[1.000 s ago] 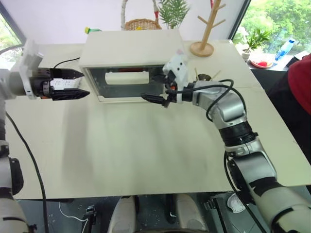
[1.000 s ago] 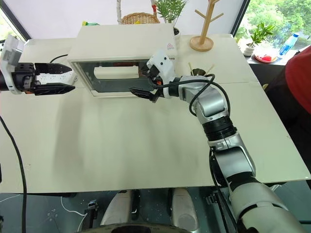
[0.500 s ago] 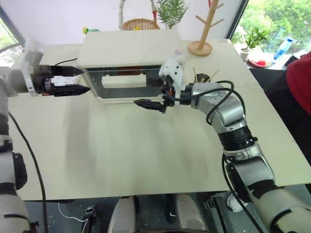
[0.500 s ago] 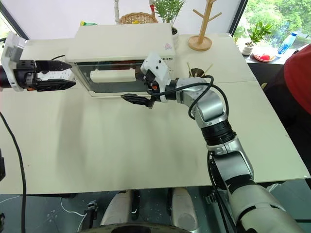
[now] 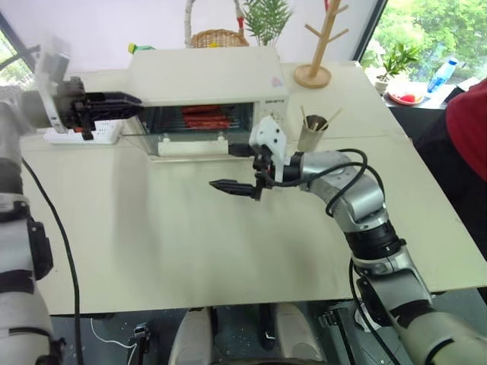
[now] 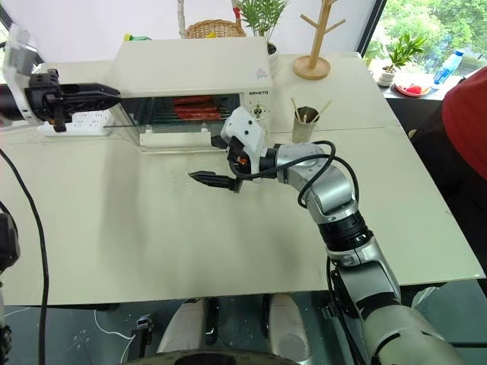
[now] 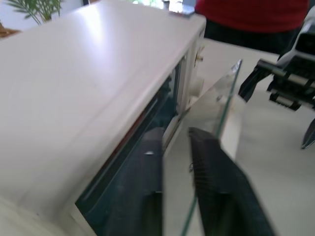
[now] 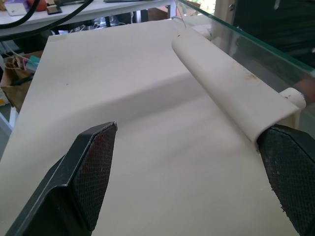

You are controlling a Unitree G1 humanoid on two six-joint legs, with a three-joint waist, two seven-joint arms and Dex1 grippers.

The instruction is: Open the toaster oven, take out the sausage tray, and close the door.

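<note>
The toaster oven (image 5: 207, 84) sits at the far side of the table (image 5: 190, 251), its door (image 5: 194, 143) swung down and open, the white bar handle (image 8: 231, 93) at its near edge. Inside, the sausage tray (image 6: 195, 107) shows its reddish sausages. My left gripper (image 5: 125, 100) has its fingers pressed together at the oven's upper left corner, holding nothing I can make out; my right gripper (image 5: 243, 171) hangs spread wide and empty just near of the door. I judge the tray stiff, thin, slick and possibly hot, best pinched at its near rim and drawn out level.
</note>
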